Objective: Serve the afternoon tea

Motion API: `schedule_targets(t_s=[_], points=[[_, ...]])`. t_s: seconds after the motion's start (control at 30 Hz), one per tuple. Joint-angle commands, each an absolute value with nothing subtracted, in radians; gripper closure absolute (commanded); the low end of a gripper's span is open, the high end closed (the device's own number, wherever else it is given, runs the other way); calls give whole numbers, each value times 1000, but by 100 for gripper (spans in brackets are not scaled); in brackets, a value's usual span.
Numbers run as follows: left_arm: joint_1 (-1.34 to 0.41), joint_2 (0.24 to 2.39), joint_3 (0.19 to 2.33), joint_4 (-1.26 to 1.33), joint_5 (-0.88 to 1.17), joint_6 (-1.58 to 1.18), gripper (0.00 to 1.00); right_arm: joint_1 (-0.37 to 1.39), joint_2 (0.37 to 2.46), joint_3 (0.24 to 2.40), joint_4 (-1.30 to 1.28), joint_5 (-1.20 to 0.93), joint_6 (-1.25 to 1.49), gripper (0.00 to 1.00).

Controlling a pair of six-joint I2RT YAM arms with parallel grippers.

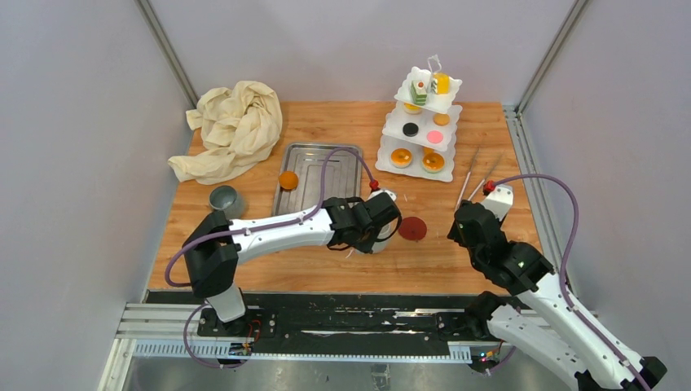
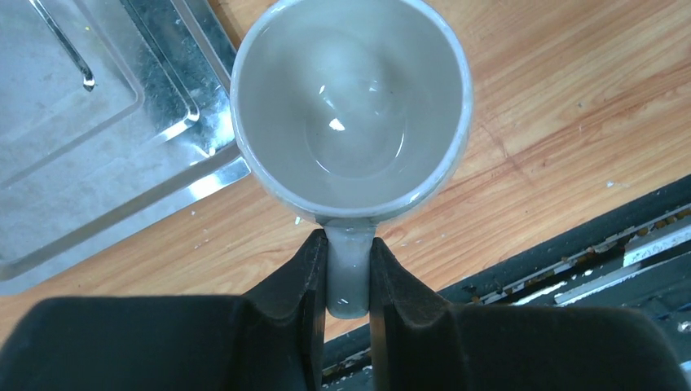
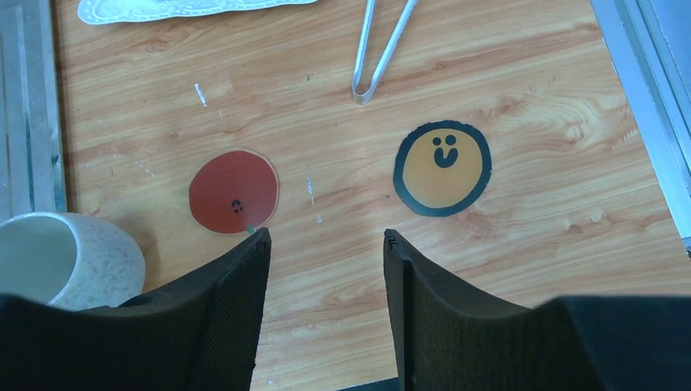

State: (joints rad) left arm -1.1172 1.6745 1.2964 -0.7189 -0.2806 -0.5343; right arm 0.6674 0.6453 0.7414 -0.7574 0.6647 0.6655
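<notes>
Okay, left gripper (image 2: 347, 244) is clamped narrow on the handle of the mug (image 2: 350, 106). The fingers pinch it from both sides, with the cup body straight ahead of the tips and its mouth up. It looks empty. Can't tell whether its base is on the table or just off it.

Key relation: the red coaster (image 1: 412, 229) lies just beside the mug on the right-arm side, roughly in line with the left forearm's reach. From the right wrist view the mug sits at the lower left and the coaster up and to the right of it, apart, not touching. Judged next move is to open the left gripper and let go of the mug beside the coaster. The handle's long axis points back at the left wrist, so no turn looks needed.

Right gripper (image 3: 326, 240) is open at a middling gap, holding nothing, and hangs over bare wood between the red coaster and the orange coaster (image 3: 442, 169). The left arm has the mug, so it does the placing.

The rest:
- Stand (image 1: 424, 122) is loaded with cakes at the far right.
- Grey mug (image 1: 223, 198) is at the left, well apart, beside the tray (image 1: 326, 155).
- Tongs (image 3: 379, 49) lie past the coasters.
</notes>
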Motion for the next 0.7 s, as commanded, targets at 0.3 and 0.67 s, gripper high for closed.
schedule_targets(t_s=[0.3, 0.67], points=[[-1147, 1720, 1279, -570, -311, -647, 77, 676, 651, 769, -784, 715, 684, 47], [-1149, 1615, 1315, -667, -340, -603, 40, 676, 721, 850, -800, 612, 639, 40]])
